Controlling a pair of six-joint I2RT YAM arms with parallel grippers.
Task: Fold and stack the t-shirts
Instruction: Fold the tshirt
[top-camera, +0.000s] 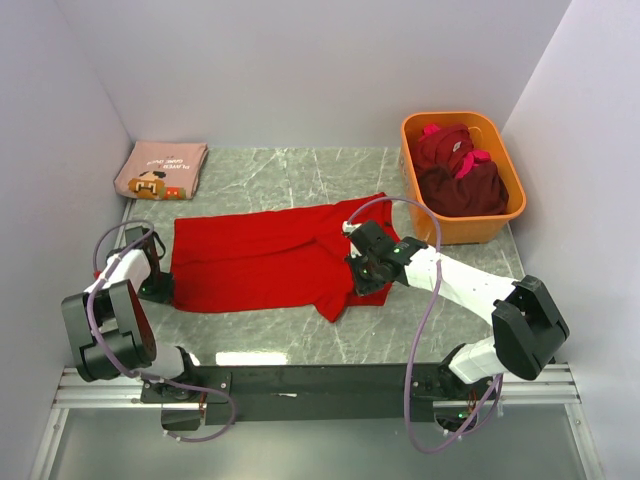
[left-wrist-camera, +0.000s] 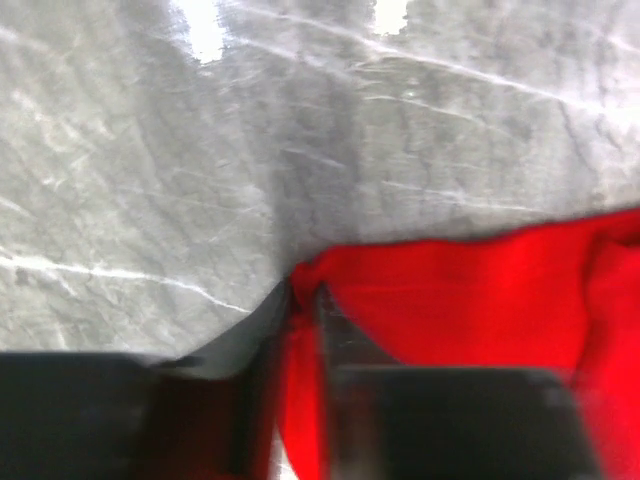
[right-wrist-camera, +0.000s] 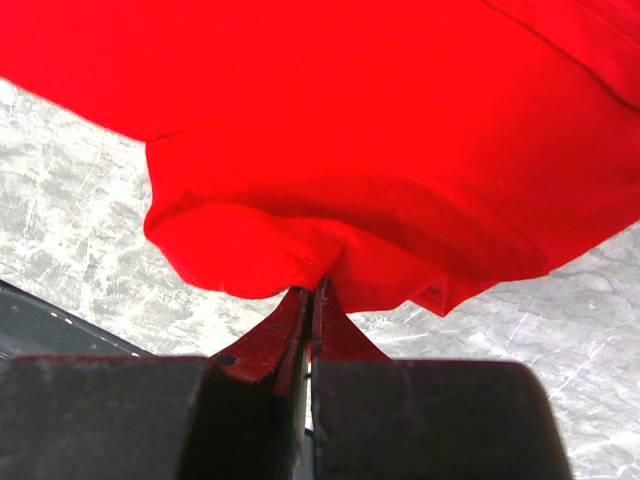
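A bright red t-shirt (top-camera: 260, 260) lies spread across the middle of the marble table (top-camera: 280, 175). My left gripper (top-camera: 160, 288) sits at the shirt's left edge. In the left wrist view, which is blurred, a strip of the red t-shirt (left-wrist-camera: 470, 300) runs between the fingers of the left gripper (left-wrist-camera: 303, 300), pinched there. My right gripper (top-camera: 358, 272) is at the shirt's right side. There the right gripper (right-wrist-camera: 313, 290) is shut on a fold of the red t-shirt (right-wrist-camera: 350, 130), which is lifted slightly off the table. A folded dusty-pink t-shirt (top-camera: 160, 170) with a cartoon print lies at the back left.
An orange tub (top-camera: 462, 228) stands at the back right with dark maroon, pink-trimmed t-shirts (top-camera: 455, 175) heaped inside. White walls close in the table on the left, back and right. The arms' mounting rail (top-camera: 320, 380) runs along the near edge.
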